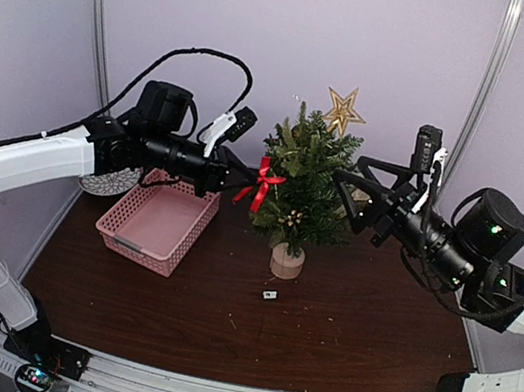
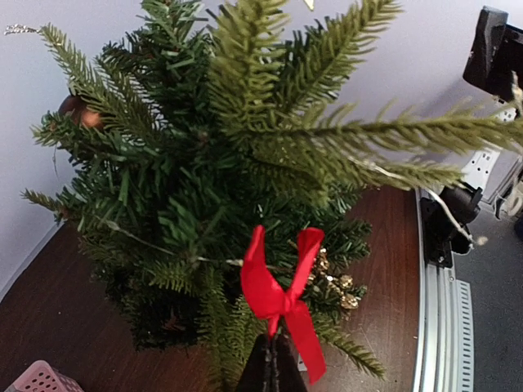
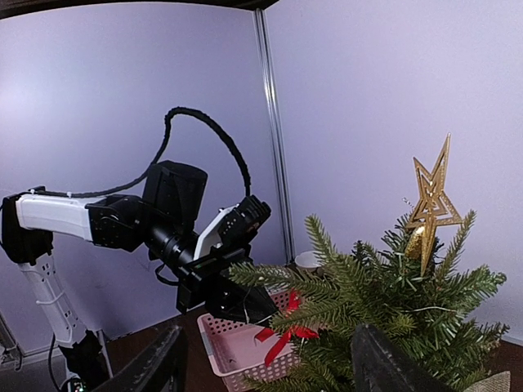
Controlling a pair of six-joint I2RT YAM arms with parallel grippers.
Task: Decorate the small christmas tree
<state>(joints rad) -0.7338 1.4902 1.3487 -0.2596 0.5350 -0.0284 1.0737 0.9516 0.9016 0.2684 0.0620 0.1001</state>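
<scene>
The small christmas tree [image 1: 302, 185] stands on its pale stump at the table's middle, with a gold star [image 1: 343, 111] on top and gold beads low down. My left gripper [image 1: 243, 186] is shut on a red ribbon bow [image 1: 262, 184] and holds it against the tree's left side. The left wrist view shows the bow [image 2: 280, 287] pinched at its knot by the left gripper [image 2: 273, 359], right before the tree [image 2: 221, 171]. My right gripper [image 1: 356, 194] is open at the tree's right side, level with its upper branches. The right wrist view shows the right gripper [image 3: 265, 359] open and empty, with the tree [image 3: 392, 310] and star [image 3: 431, 204] ahead.
A pink basket [image 1: 157, 224] stands left of the tree, under the left arm; it shows no contents. A small white tag [image 1: 270, 295] lies on the brown table in front of the stump. A round grey dish [image 1: 105, 181] sits behind the basket.
</scene>
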